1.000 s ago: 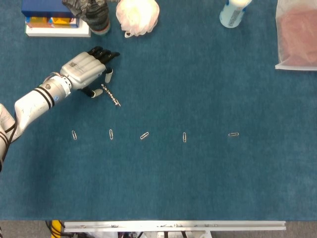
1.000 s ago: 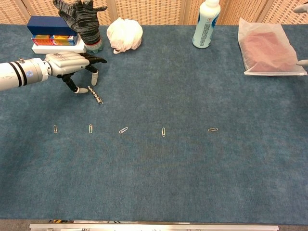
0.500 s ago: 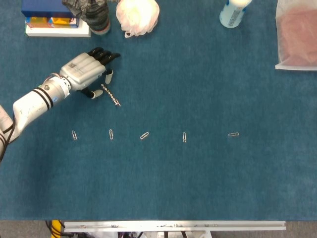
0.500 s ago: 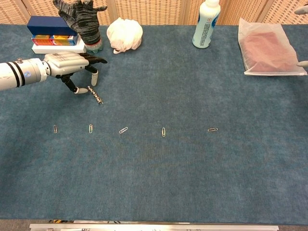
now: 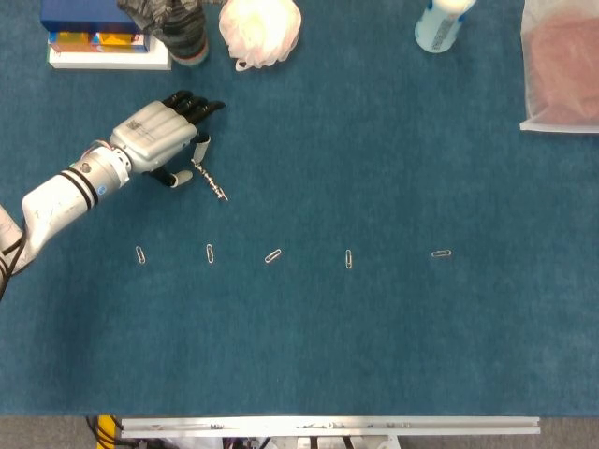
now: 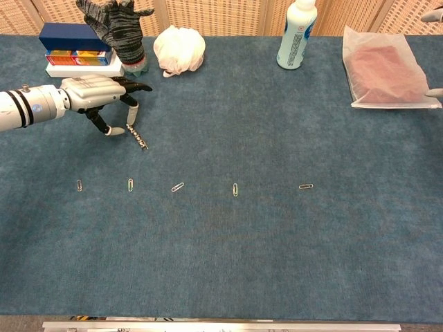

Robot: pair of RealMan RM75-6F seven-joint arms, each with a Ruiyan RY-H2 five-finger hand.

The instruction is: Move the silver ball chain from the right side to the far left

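Left hand (image 5: pixel 159 138) over the blue table (image 6: pixel 277 249), far left, one fingertip at the upper end of the silver ball chain (image 5: pixel 210 180), thumb apart from it, other fingers spread. Chain trailing down-right from the fingertip, lower end on the cloth. Below it, a row of paper clips (image 5: pixel 272 255). Behind the hand, a grey knit glove (image 6: pixel 119 28) beside a white pouf (image 6: pixel 178 49).
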